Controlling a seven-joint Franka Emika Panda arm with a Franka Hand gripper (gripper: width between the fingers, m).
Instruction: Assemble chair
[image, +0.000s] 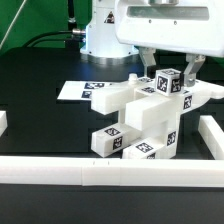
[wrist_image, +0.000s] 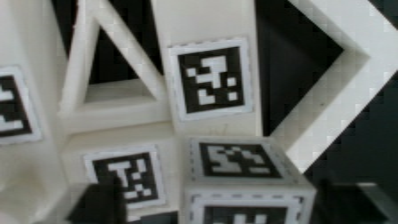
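So the gripper (image: 170, 68) hung right over the chair (image: 140, 112). Its dark fingers (image: 193, 68) were spread wide, one on each side of the tagged block (image: 168, 84) at the top of the build. I couldn't see them pinching it. There looked to be a sliver of gap on both sides, so nothing was held as far as I could tell.

The rest of the chair sat directly below the fingers on the black table (image: 40, 130): chunky white pieces stacked up, tags all over. A slanted white arm (image: 208, 95) stuck out just beneath the finger on the exterior view's right, and that was the closest thing in the way.

From the wrist view it was basically a wall of white plastic between the fingers, with an upright tagged post (wrist_image: 214, 80) and a tagged cube (wrist_image: 231, 165) beside it.

The marker board (image: 76, 90) lay flat off to one side of the fingers, partly hidden behind the chair. A long border rail (image: 100, 170) ran well clear of them in front.
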